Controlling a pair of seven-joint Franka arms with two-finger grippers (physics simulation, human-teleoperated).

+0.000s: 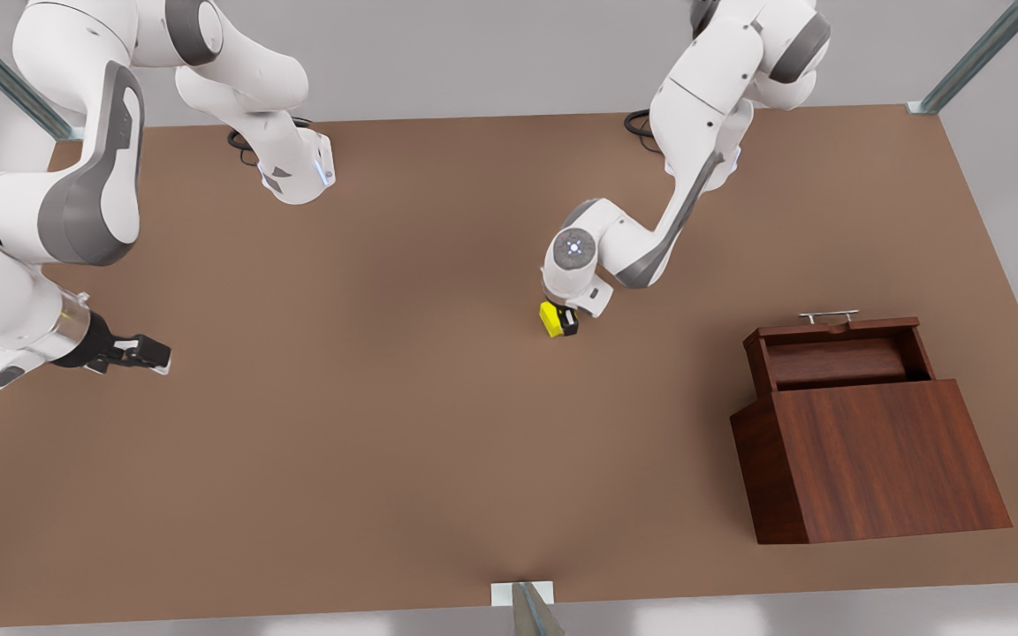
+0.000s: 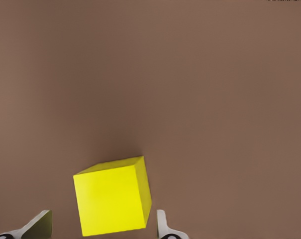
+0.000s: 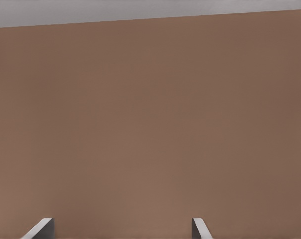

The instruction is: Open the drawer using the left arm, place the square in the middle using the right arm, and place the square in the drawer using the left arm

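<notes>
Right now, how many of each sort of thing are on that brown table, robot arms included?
Robot arms: 2, the left gripper around the square, the right gripper waiting at the front view's left.
Yellow square: 1.
Wooden cabinet with open drawer: 1.
Total: 4.

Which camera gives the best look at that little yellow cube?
The left wrist view: the square appears large between the left gripper's open fingers, two faces plain. The front view shows it small on the table, partly hidden by that gripper. The right wrist view sees bare tabletop.
</notes>
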